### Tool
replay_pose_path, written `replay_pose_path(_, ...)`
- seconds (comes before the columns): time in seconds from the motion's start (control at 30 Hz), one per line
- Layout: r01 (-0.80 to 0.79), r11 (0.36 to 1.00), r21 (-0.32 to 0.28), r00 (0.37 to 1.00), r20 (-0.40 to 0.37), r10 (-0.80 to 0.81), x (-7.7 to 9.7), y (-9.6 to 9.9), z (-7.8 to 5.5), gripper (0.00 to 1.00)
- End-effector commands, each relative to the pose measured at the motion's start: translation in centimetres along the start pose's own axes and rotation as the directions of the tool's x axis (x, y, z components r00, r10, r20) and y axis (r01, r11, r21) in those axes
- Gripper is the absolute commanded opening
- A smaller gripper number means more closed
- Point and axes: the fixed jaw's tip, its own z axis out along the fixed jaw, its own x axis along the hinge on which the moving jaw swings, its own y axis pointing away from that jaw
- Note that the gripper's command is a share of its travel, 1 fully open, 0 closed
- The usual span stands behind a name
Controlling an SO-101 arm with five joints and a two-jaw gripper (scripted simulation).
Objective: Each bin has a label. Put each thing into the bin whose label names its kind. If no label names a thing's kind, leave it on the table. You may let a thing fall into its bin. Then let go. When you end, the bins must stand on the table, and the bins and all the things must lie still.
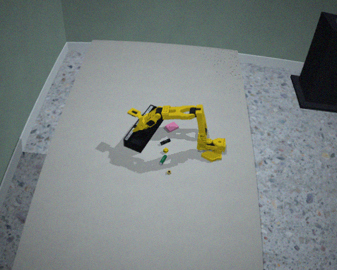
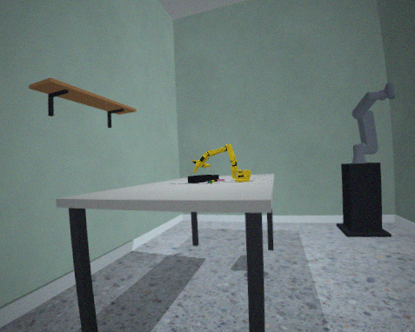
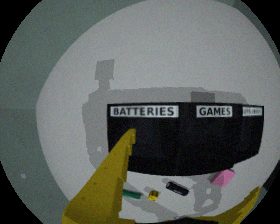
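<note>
My gripper [image 1: 143, 128] [image 2: 202, 169] [image 3: 195, 161] is wide open and empty, raised above the bins. The black bins stand in one row: BATTERIES bin [image 1: 138, 145] [image 3: 153, 150], GAMES bin [image 3: 208, 145] and a third bin [image 3: 251, 137] with an unreadable label. A green cylinder [image 1: 163, 160] [image 3: 132, 194], a yellow cube-like thing [image 1: 166, 150] [image 3: 153, 195], a black cylinder [image 1: 165, 141] [image 3: 177, 188] and a pink block [image 1: 172, 126] [image 3: 223, 177] lie on the table between bins and arm base. A tiny yellowish thing [image 1: 169, 172] lies beyond the green cylinder. The bin floors are hidden or too dark to tell.
The arm's yellow base [image 1: 211, 145] [image 2: 242, 175] stands on the pale table [image 1: 148, 219] [image 2: 160, 197], on the far side of the things from the bins. A wall shelf [image 2: 82, 96] and a grey arm on a black pedestal [image 1: 321, 67] [image 2: 362, 200] are away from the table.
</note>
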Motion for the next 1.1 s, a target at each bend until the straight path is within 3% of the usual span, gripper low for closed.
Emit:
replay_pose_path(0.0,0.0,0.999,-0.044,0.996,0.084,0.003,-1.7,1.1,-1.6,1.0)
replay_pose_path(0.2,0.002,0.998,-0.058,0.993,0.115,0.005,-2.3,1.4,-2.4,1.0)
replay_pose_path(0.67,0.014,0.993,-0.12,0.966,0.259,0.018,-5.0,2.5,-6.2,1.0)
replay_pose_path(1.07,0.012,0.991,-0.13,0.968,0.25,0.021,-4.7,2.9,-6.4,0.99)
